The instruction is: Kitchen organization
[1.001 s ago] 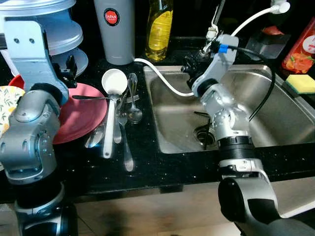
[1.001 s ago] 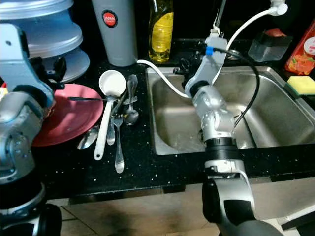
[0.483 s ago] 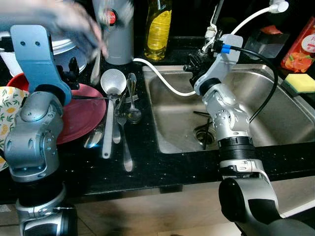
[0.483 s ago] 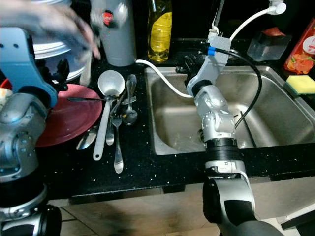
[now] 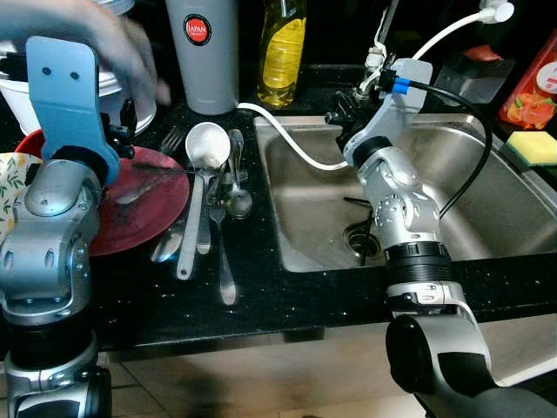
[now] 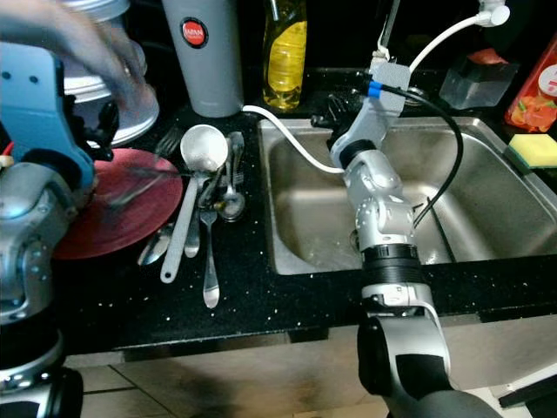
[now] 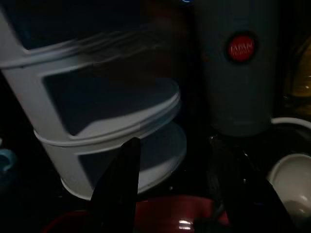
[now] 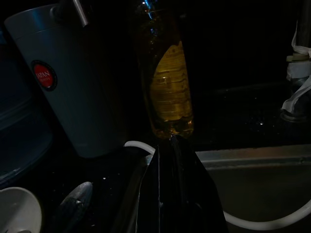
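Observation:
A red plate (image 5: 148,209) lies on the black counter with a blurred utensil across it. Beside it lie a white ladle (image 5: 206,144), several spoons (image 5: 237,200) and a fork (image 5: 171,139). My left gripper (image 7: 180,194) is open and holds nothing; it hovers over the plate's far edge, facing a white tiered rack (image 7: 97,121). A person's blurred hand (image 5: 117,48) reaches over that gripper. My right gripper (image 8: 177,189) is shut with nothing in it. It hangs at the sink's back left corner, pointing at a yellow soap bottle (image 8: 167,92).
A grey canister (image 5: 202,52) with a red label stands behind the cutlery. The steel sink (image 5: 496,192) takes up the right, with a white hose (image 5: 287,144) running into it. A yellow sponge (image 5: 531,146) and a red packet (image 5: 533,87) sit at its far right.
A person's hand came in from the left and swept over the plate. The utensil on the plate shifted, and a fork now lies beside the ladle. Both my arms barely moved.

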Motion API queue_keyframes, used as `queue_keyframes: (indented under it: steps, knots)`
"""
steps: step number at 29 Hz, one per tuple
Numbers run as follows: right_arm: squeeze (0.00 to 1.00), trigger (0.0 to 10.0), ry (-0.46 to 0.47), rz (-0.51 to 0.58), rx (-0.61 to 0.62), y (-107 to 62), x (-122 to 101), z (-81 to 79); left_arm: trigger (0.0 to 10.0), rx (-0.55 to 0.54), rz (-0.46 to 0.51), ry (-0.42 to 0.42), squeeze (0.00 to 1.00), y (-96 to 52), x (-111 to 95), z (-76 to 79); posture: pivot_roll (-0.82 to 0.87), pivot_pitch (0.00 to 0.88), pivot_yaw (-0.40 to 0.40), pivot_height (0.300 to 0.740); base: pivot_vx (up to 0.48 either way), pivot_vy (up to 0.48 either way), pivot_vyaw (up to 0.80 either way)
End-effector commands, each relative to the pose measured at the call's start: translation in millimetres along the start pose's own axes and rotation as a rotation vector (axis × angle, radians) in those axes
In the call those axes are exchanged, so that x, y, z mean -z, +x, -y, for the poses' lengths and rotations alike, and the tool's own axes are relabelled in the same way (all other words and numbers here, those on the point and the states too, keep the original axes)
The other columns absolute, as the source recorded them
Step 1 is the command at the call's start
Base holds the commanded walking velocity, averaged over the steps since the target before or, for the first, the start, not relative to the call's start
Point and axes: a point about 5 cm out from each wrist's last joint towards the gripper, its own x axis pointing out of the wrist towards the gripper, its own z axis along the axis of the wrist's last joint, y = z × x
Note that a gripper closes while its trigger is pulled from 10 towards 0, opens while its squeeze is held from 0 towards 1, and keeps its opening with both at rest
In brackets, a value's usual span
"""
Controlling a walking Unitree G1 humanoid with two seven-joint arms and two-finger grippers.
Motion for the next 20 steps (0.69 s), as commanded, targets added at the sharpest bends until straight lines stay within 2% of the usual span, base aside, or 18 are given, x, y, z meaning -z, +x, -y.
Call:
queue_keyframes:
  steps: [1,3,5,8,13,20]
  knots:
    - [0.0,10.0,-0.005,0.004,-0.007,0.8,0.6,-2.0,10.0,0.006,-0.002,0.02,0.0,-0.9,1.4,-0.1,0.18,0.0,-0.007,0.74,0.0,0.0,0.0]
    - [0.0,10.0,-0.007,0.008,-0.008,0.7,0.1,-1.9,10.0,0.053,-0.007,0.005,0.0,-2.0,1.8,3.3,0.18,0.0,-0.011,0.74,0.0,0.0,0.0]
    - [0.0,10.0,-0.003,0.007,-0.003,1.2,-0.4,-1.5,10.0,0.107,-0.017,-0.088,0.0,-4.4,2.3,6.3,0.18,0.0,-0.018,0.74,0.0,0.0,0.0]
    - [0.0,10.0,-0.011,0.005,-0.013,1.8,0.5,-2.7,10.0,0.112,-0.041,-0.139,0.0,-5.7,3.8,5.0,0.18,0.0,-0.009,0.74,0.0,0.0,0.0]
    - [0.0,10.0,-0.008,0.006,-0.005,1.8,0.7,-1.2,10.0,0.072,-0.048,-0.098,0.0,-4.5,4.8,1.1,0.19,0.0,-0.018,0.74,0.0,0.0,0.0]
    - [0.0,10.0,-0.009,0.002,-0.03,5.4,2.1,-7.1,10.0,0.051,-0.044,-0.103,0.0,-6.6,4.4,-3.0,0.2,0.0,-0.029,0.74,0.0,0.0,0.0]
